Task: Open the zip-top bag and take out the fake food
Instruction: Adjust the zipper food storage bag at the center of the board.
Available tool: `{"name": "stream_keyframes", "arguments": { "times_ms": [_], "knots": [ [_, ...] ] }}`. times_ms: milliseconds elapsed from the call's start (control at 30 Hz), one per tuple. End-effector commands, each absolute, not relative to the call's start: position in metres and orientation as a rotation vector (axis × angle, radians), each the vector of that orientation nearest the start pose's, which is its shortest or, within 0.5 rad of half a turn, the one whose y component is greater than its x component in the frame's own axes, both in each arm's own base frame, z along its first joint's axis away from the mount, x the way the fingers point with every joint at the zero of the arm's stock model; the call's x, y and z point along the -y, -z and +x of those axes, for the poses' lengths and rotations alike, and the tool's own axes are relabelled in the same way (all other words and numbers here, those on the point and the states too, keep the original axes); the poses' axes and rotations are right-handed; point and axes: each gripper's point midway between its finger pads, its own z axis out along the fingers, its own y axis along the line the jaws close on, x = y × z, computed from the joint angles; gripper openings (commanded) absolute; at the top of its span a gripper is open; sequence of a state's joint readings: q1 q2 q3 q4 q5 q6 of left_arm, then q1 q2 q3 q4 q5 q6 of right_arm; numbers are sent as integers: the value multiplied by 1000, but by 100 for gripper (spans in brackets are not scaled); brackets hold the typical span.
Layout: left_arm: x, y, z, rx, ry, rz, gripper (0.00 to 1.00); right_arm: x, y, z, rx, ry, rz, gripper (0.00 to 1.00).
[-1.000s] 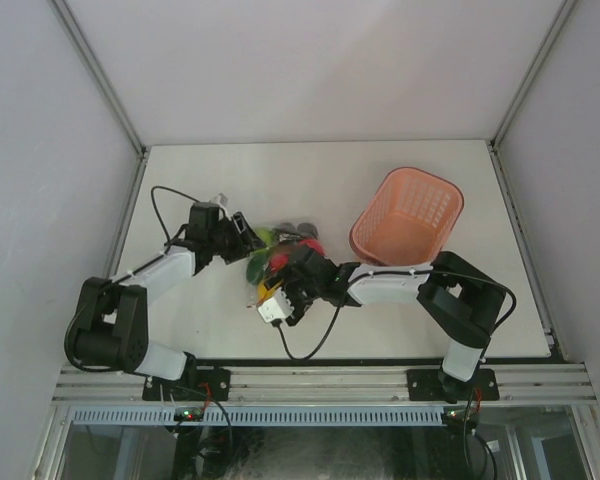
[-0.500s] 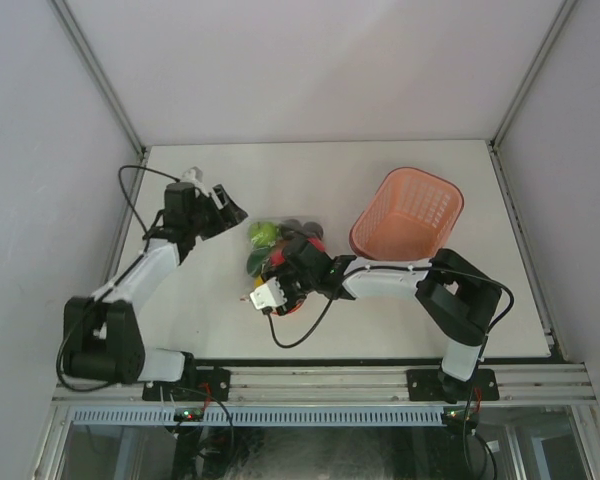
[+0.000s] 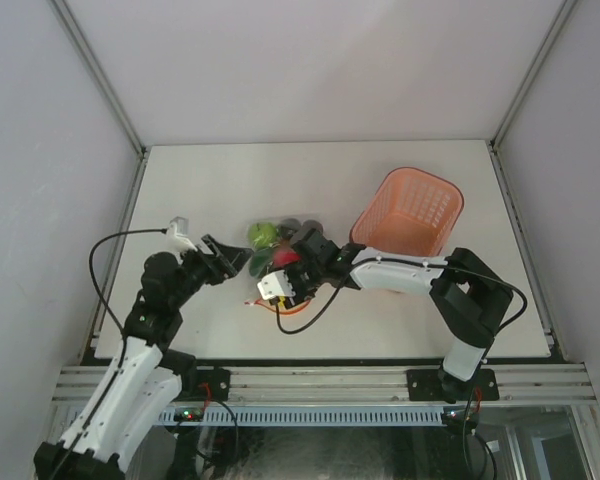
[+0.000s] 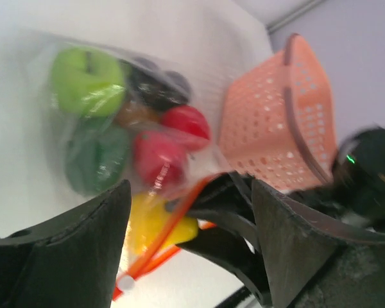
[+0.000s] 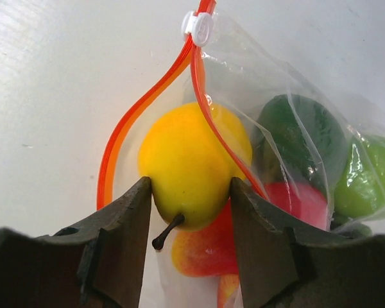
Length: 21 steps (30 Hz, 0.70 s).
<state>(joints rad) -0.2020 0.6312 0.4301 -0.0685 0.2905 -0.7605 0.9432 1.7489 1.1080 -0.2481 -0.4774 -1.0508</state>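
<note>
The zip-top bag [image 3: 278, 252] lies mid-table, clear, with its orange-red zip strip [image 5: 119, 144] parted and a white slider [image 5: 197, 25] at the left end. The fake food sits inside: a light green apple [image 4: 86, 80], a dark green piece [image 4: 96, 157], red pieces [image 4: 157, 157] and a blackish one [image 4: 153, 83]. My right gripper [image 5: 191, 192] is shut on a yellow pear [image 5: 192, 160] in the bag's open mouth; in the top view my right gripper [image 3: 277, 295] is at the bag's near edge. My left gripper [image 3: 230, 260] is open and empty, left of the bag, apart from it, as the left wrist view [image 4: 189, 256] shows.
A pink basket [image 3: 408, 213] stands tilted just right of the bag, also in the left wrist view [image 4: 276, 128]. Enclosure walls bound the table on three sides. A red-orange fruit [image 5: 208, 250] lies under the pear.
My left arm has risen at the bag's left, its gripper now facing the bag. My right gripper has shifted slightly along the bag's near edge.
</note>
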Motion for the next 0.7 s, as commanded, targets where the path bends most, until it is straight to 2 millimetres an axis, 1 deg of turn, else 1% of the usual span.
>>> {"name": "stream_keyframes", "arguments": {
  "times_ms": [0,100,133,200,333,367,400,433,467,533,567,667],
  "knots": [
    [145,-189,227,-1899,934,-290,78,-381,-104,217,-1145,-627,-2058,0],
    [155,-181,212,-1860,957,-226,76,-374,-109,218,-1193,-706,-2038,0],
    [163,-178,205,-1850,988,-191,76,-371,-109,219,-1211,-735,-2026,0],
    [173,-169,197,-1835,1016,-154,76,-366,-110,222,-1237,-784,-2007,0],
    [187,-158,189,-1789,1043,-107,75,-359,-104,227,-1291,-825,-2008,0],
    [190,-157,188,-1777,1031,-83,75,-356,-100,226,-1311,-836,-2015,0],
    [192,-156,188,-1771,1007,-59,74,-358,-102,229,-1311,-837,-2014,0],
    [193,-155,187,-1762,982,-29,75,-357,-102,229,-1317,-843,-2019,6],
    [195,-156,186,-1751,969,-4,74,-356,-100,229,-1327,-846,-2024,15],
    [199,-155,185,-1729,952,40,74,-354,-97,226,-1327,-858,-2038,37],
    [202,-156,183,-1713,957,67,74,-353,-98,225,-1322,-872,-2042,44],
    [206,-153,179,-1683,960,124,73,-347,-110,214,-1274,-952,-2056,57]
  ]
}}
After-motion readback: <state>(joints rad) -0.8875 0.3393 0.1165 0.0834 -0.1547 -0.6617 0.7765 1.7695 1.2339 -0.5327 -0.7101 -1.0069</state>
